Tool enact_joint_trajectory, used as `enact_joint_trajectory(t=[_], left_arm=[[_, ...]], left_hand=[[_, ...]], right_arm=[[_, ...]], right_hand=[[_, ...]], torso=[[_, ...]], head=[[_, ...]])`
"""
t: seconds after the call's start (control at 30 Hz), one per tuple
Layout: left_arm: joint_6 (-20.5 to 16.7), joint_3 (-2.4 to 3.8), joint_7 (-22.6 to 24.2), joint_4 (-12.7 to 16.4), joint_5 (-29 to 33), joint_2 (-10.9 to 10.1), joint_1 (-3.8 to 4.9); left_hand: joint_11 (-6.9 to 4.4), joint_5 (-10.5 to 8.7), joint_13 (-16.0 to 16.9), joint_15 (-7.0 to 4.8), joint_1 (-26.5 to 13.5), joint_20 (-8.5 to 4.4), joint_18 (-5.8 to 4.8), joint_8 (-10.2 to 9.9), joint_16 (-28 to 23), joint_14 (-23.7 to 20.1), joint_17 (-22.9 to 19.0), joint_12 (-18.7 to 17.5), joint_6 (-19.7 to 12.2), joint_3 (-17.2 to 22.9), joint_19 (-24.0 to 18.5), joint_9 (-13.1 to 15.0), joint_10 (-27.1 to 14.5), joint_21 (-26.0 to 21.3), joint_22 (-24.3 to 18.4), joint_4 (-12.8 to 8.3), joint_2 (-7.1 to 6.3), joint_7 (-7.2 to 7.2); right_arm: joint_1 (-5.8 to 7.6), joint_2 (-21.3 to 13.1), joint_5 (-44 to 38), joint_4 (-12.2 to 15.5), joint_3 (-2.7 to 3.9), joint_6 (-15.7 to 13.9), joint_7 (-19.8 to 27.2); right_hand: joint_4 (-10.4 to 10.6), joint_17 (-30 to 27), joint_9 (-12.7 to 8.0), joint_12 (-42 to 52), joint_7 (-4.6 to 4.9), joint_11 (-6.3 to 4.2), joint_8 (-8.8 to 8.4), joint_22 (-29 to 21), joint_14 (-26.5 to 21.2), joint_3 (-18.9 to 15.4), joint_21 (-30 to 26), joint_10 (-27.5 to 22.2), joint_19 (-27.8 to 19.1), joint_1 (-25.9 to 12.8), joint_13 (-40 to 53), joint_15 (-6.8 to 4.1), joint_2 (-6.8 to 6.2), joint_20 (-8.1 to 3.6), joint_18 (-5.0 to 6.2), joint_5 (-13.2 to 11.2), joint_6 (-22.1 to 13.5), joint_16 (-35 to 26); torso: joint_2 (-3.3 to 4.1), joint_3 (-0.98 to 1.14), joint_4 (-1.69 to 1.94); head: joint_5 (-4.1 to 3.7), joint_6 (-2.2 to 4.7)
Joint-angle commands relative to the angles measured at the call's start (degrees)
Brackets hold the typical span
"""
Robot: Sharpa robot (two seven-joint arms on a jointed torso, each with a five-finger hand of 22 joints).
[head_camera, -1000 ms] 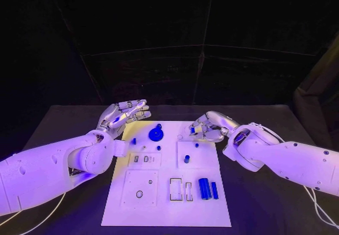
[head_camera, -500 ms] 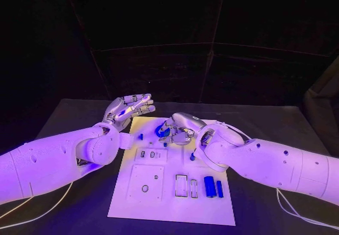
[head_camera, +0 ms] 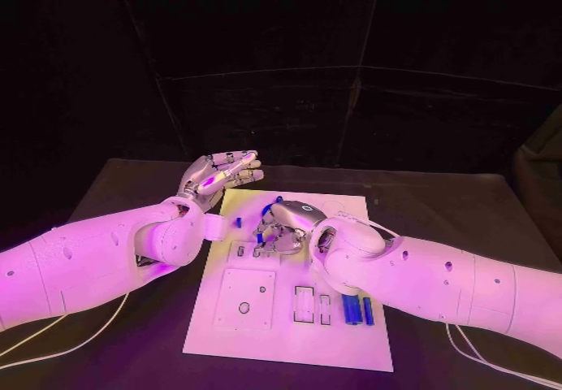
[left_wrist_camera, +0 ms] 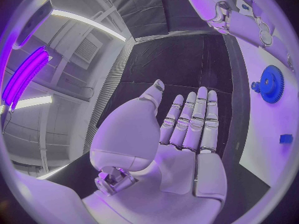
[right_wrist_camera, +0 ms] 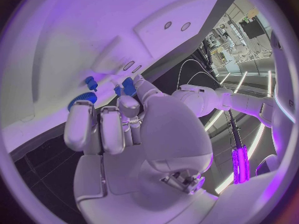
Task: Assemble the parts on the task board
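We see one black table (head_camera: 129, 203) carrying one white task board (head_camera: 299, 341), a long plate lying along the table's middle, its far end reaching toward the table's far edge. Its near half shows a square raised plate with a small oval hole and two narrow rectangular slots beside it.

Two white arms reach over it. The left hand (head_camera: 219, 176) hangs above the table just off the board's far left corner, palm facing sideways, fingers straight and close together, grasping nothing. In the left wrist view that flat left hand (left_wrist_camera: 181, 134) is plainly bare. The right hand (head_camera: 285, 223) is low over the board's far half, fingers curled downward; in the right wrist view its fingertips (right_wrist_camera: 127, 102) pinch a small blue part (right_wrist_camera: 128, 86).

Of the blue parts we count one gear (left_wrist_camera: 271, 83), round and toothed, lying on the board's far end; two cylinders (head_camera: 358, 309) side by side near the board's right edge; and several small pieces, among them a peg (head_camera: 238, 221) by the left edge.
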Motion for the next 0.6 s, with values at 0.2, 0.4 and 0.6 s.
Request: enact_joint_trajectory(t=[0.2,0.4,0.6], left_arm=[[0.5,0.04,0.5,-0.1,0.2,0.1,0.13],[0.6,0.04,0.4,-0.2,0.2,0.2,0.13],[0.6,0.04,0.4,-0.2,0.2,0.3,0.13]], left_hand=[[0.02,-0.21,0.0,0.09,0.0,0.07,-0.12,-0.3,-0.4,-0.1,0.0,-0.2,-0.1,0.1,0.1,0.0,-0.4,-0.3,0.0,-0.3,0.54,3.2],[0.02,-0.21,0.0,0.09,0.0,0.07,-0.12,-0.3,-0.4,-0.1,0.0,-0.2,-0.1,0.1,0.1,0.0,-0.4,-0.3,0.0,-0.3,0.54,3.2],[0.02,-0.21,0.0,0.09,0.0,0.07,-0.12,-0.3,-0.4,-0.1,0.0,-0.2,-0.1,0.1,0.1,0.0,-0.4,-0.3,0.0,-0.3,0.54,3.2]], right_arm=[[-0.26,0.2,-3.8,-0.1,-0.08,1.7,-1.5],[-0.49,0.0,-4.4,-0.1,-0.13,2.8,-1.3],[-0.76,-0.1,-4.8,-0.1,-0.16,4.2,-1.4]], right_hand=[[0.0,-0.1,0.1,-0.3,-0.56,0.09,0.36,-0.1,2.5,0.5,-0.1,-0.5,-0.2,-0.4,0.0,-0.37,-0.03,-0.24,-0.52,-0.1,1.1,-0.3],[0.0,-0.2,0.1,-0.4,-0.57,0.08,0.36,-0.1,2.5,0.5,-0.1,-0.5,-0.2,-0.5,-0.1,-0.38,-0.16,-0.25,-0.51,0.0,1.2,-0.3],[-0.1,-0.2,0.1,-0.5,-0.56,0.08,0.34,-0.2,2.5,0.6,-0.2,-0.6,-0.3,-0.8,-0.2,-0.39,-0.5,-0.27,-0.49,0.0,1.2,-0.4]], torso=[[0.01,0.03,-0.17],[-0.05,0.0,-0.07],[-0.05,0.01,-0.03]], head=[[0.51,-0.45],[0.58,-0.69],[0.67,-0.77]])
